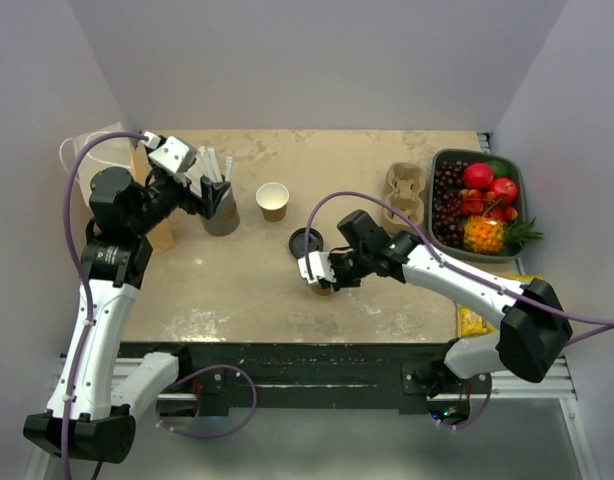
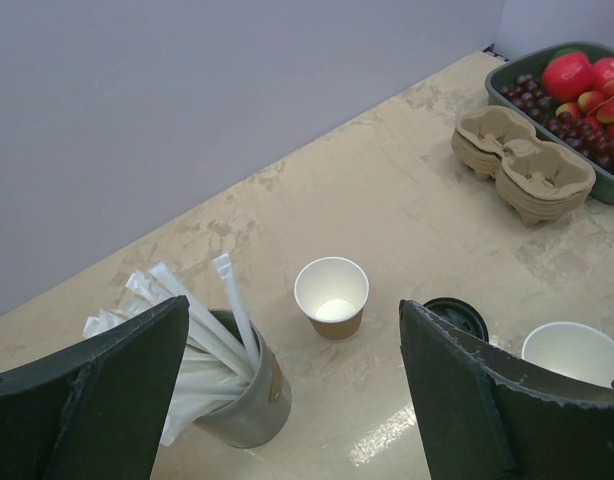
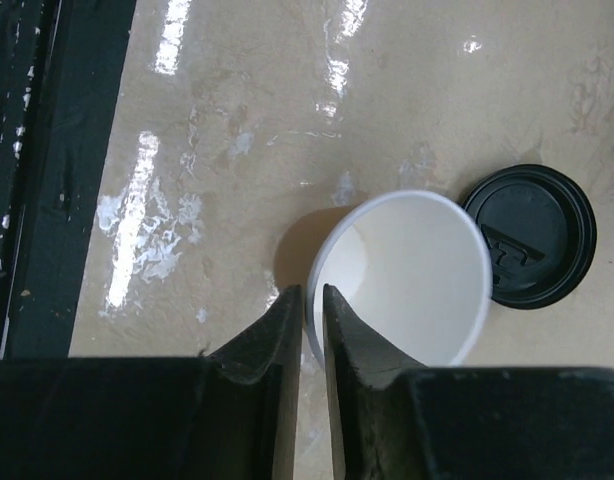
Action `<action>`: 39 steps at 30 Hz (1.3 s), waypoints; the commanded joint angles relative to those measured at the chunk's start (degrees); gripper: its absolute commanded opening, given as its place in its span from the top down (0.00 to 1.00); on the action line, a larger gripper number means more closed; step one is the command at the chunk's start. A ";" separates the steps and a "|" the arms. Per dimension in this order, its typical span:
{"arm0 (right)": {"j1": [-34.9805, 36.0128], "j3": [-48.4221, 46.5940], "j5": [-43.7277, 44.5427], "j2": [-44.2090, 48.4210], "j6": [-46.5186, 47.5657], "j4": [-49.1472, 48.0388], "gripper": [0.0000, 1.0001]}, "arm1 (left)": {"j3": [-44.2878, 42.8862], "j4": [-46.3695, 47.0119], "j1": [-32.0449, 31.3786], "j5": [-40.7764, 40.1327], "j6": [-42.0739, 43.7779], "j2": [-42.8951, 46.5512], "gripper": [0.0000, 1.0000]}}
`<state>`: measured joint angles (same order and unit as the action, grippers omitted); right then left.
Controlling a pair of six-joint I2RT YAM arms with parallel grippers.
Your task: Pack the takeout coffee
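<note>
A: Where do we find the takeout coffee cup (image 3: pixel 417 270)?

B: We see it upright on the tabletop (image 1: pixel 217 280), toward the near edge, right at the right gripper (image 3: pixel 313 300). It is uncovered and white inside. Its black lid (image 3: pixel 532 235) lies flat on the tabletop just beside it.

A: And that gripper's fingers, do we call it a grip?

B: We see them drawn almost together, with only a thin slit between them. The cup's rim runs into that slit, one finger outside the wall and one over the inside. Whether they press on the paper we cannot tell.

A: What of the left gripper (image 2: pixel 293 308)?

B: Spread wide, with nothing between its fingers. We see it hanging over the far left part of the tabletop, above the grey cup of straws (image 2: pixel 242 400). The second lidless cup (image 2: pixel 332 295) stands apart, to the right of the straws.

A: Anything else we can place?

B: The stacked pulp cup carriers (image 2: pixel 522 165) sit at the far right, just beside the green tray (image 1: pixel 455 154) of fruit.
</note>
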<state>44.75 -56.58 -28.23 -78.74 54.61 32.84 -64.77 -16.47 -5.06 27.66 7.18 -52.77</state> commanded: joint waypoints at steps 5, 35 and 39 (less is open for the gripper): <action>0.60 -0.20 -1.04 -1.42 -1.61 -3.40 0.75 | 0.17 1.79 -0.30 -0.77 0.73 0.57 0.10; -11.18 -31.93 9.85 -29.45 -34.03 -12.36 0.76 | -1.41 2.59 -2.06 1.52 -4.98 -11.65 0.14; -11.18 -31.58 10.74 -31.21 -35.19 -12.80 0.77 | -0.27 3.28 -2.06 1.61 -4.46 -12.09 0.14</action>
<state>33.28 -84.90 -18.85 -111.04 23.75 22.83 -64.79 -15.46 -6.90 29.45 3.62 -64.49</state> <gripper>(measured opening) 0.242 0.861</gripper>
